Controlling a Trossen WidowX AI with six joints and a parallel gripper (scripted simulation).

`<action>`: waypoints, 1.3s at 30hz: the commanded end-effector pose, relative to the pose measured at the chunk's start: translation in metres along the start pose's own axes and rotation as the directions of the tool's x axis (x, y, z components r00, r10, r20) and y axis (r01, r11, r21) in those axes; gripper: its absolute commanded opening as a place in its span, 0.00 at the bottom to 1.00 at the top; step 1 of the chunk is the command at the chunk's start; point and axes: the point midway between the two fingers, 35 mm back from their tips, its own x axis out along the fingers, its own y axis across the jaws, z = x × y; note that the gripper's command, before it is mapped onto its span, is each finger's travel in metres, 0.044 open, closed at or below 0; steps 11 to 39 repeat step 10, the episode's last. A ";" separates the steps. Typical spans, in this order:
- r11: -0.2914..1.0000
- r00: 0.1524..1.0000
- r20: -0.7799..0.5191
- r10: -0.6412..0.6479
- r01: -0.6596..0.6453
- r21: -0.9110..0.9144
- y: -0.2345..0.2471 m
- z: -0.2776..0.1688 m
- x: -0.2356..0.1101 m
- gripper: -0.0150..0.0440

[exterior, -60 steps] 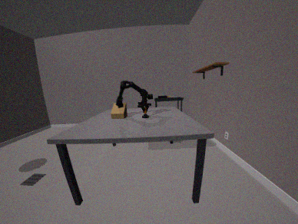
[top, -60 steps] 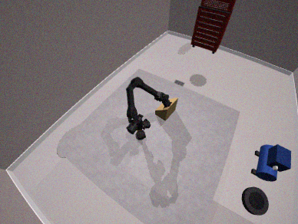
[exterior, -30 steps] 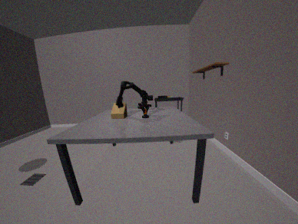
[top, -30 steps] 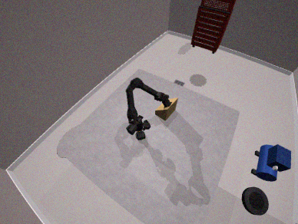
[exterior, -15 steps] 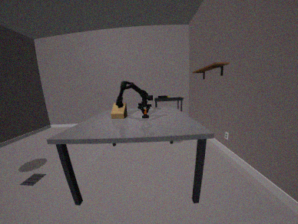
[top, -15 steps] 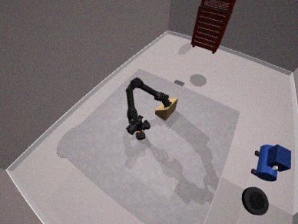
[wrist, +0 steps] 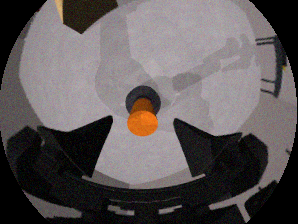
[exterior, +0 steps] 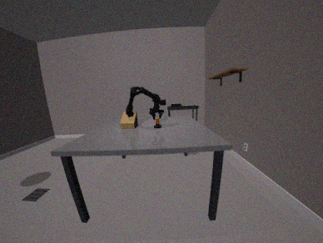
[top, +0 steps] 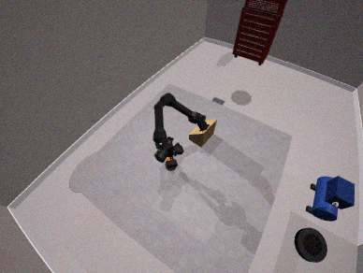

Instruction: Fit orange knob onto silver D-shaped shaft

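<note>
The orange knob [top: 168, 159] [exterior: 157, 121] [wrist: 142, 123] stands upright over the dark round pedestal [exterior: 157, 126] [wrist: 132, 97]. In the exterior view no gap shows between the knob's lower end and the pedestal, but the view is too small to tell exactly how far down it sits. The silver shaft and the knob's hole are hidden. My gripper [exterior: 156, 115] [wrist: 143, 120] is open and empty. In the wrist view its fingers stand wide apart on both sides of the knob's top, clear of it.
A yellowish wooden block [top: 202, 134] [exterior: 128, 121] [wrist: 90, 12] with a sloped shape stands beside the arm's base on the grey table [exterior: 141, 143]. Its dark side shows at the top left of the wrist view. Arm shadows fall across the table.
</note>
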 end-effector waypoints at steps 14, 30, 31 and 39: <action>1.000 1.000 -0.011 -0.011 0.011 0.011 -0.002 -0.001 -0.054 1.00; 1.000 1.000 -0.011 -0.011 0.011 0.011 -0.002 -0.001 -0.054 1.00; 1.000 1.000 -0.011 -0.011 0.011 0.011 -0.002 -0.001 -0.054 1.00; 1.000 1.000 -0.011 -0.011 0.011 0.011 -0.002 -0.001 -0.054 1.00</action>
